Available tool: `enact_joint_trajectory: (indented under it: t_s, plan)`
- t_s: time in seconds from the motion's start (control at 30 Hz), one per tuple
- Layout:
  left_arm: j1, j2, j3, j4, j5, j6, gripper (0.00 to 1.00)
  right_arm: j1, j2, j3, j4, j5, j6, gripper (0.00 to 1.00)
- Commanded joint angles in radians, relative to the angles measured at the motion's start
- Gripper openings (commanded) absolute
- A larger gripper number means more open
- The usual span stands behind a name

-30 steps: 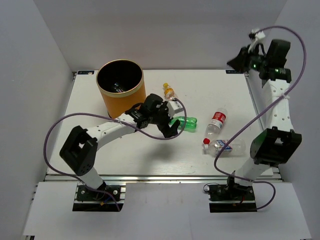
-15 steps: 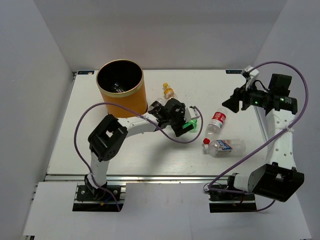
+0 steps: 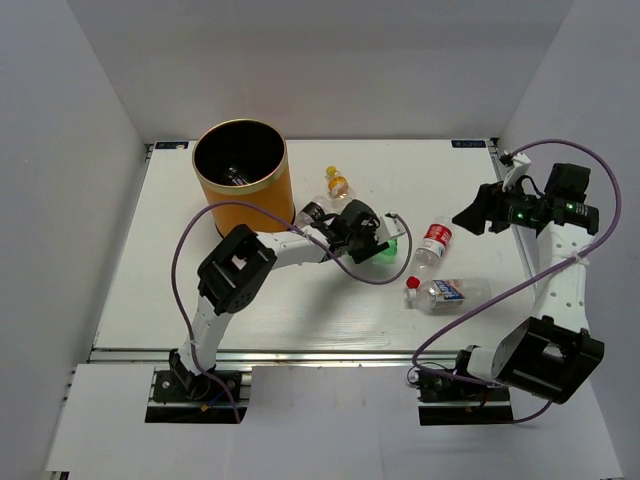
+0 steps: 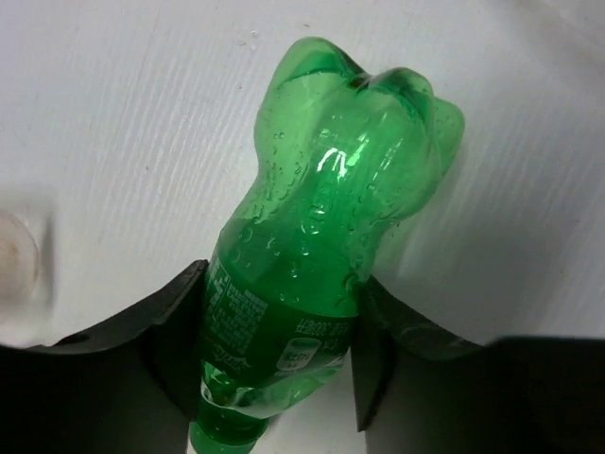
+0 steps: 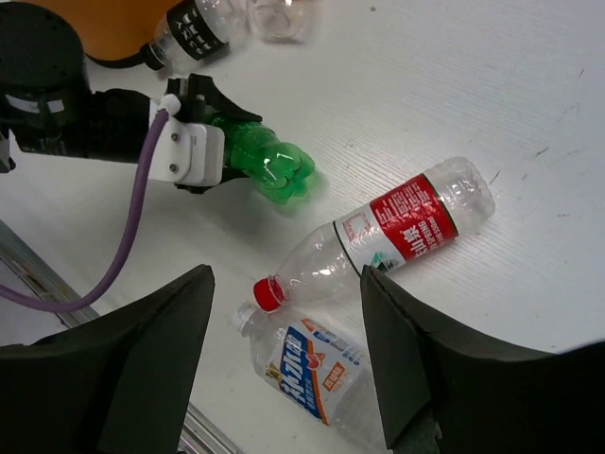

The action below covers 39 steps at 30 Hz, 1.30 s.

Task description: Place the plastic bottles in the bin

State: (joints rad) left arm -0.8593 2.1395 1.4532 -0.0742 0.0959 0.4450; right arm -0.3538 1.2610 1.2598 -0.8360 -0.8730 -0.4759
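A green bottle (image 4: pixel 331 218) lies on the white table, and my left gripper (image 4: pixel 279 350) is shut on its labelled part near the neck. From above, that gripper (image 3: pixel 365 235) covers most of the green bottle (image 3: pixel 392 247). My right gripper (image 3: pixel 470 215) hangs open above the table's right side with nothing between its fingers. Below it lie a red-labelled bottle (image 5: pixel 397 232) with a red cap and a clear bottle (image 5: pixel 307 369) with a blue and orange label. The orange bin (image 3: pixel 243 200) stands at the back left with a bottle (image 3: pixel 232 175) inside.
A small yellow-capped bottle (image 3: pixel 338 182) lies behind the left gripper. A black-labelled bottle (image 3: pixel 312 212) rests beside the bin's base. A purple cable (image 3: pixel 190 250) loops off the left arm. White walls enclose the table on three sides.
The left arm reached right to the green bottle and its jaws shut on it. The right arm swung down from the back corner towards the bottles, and its jaws opened.
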Motion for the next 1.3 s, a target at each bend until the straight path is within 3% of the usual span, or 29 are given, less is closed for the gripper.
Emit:
enact_joint_trajectory:
  t_s: [0.0,0.03,0.07,0.2,0.3,0.33,0.37,0.6,0.77,1.0,1.13,1.17,1.23,1.27]
  plan:
    - [-0.017,-0.035,-0.010,0.002,-0.021,-0.028,0.47,-0.007,0.035,0.018,0.003,0.040,0.109,0.70]
    - [-0.017,-0.052,-0.019,0.013,-0.033,-0.028,0.40,-0.004,0.058,0.029,-0.003,0.057,0.121,0.66]
    - [-0.017,-0.096,-0.019,0.013,-0.042,-0.040,0.25,-0.005,0.089,0.050,-0.035,0.080,0.125,0.63]
    - [-0.036,-0.196,0.076,-0.070,-0.083,-0.092,0.11,0.036,0.167,0.072,-0.107,0.132,0.154,0.58]
    - [-0.037,-0.253,0.202,-0.136,-0.143,-0.138,0.11,0.068,0.164,0.027,-0.043,0.225,0.204,0.61]
    - [-0.017,-0.283,0.267,-0.150,-0.157,-0.167,0.11,0.085,0.158,0.010,-0.031,0.256,0.245,0.72]
    - [-0.008,-0.292,0.306,-0.188,-0.172,-0.192,0.11,0.091,0.158,-0.011,-0.009,0.273,0.261,0.75]
    - [0.091,-0.230,0.743,-0.471,-0.418,-0.354,0.11,0.196,0.216,-0.073,0.090,0.445,0.402,0.76]
    - [0.252,-0.230,0.820,-0.599,-0.504,-0.546,0.11,0.217,0.275,-0.063,0.147,0.515,0.470,0.82]
    - [0.394,-0.282,0.797,-0.720,-0.539,-0.652,0.11,0.227,0.302,-0.062,0.187,0.580,0.536,0.87]
    - [0.430,-0.299,0.632,-0.710,-0.567,-0.666,0.20,0.228,0.311,-0.080,0.207,0.597,0.536,0.90]
    - [0.443,-0.314,0.612,-0.710,-0.567,-0.678,0.39,0.230,0.320,-0.079,0.206,0.592,0.531,0.90]
    - [0.454,-0.325,0.583,-0.701,-0.578,-0.689,0.66,0.231,0.339,-0.071,0.186,0.592,0.523,0.90]
    - [0.454,-0.325,0.564,-0.700,-0.578,-0.698,0.87,0.231,0.354,-0.056,0.173,0.597,0.520,0.90]
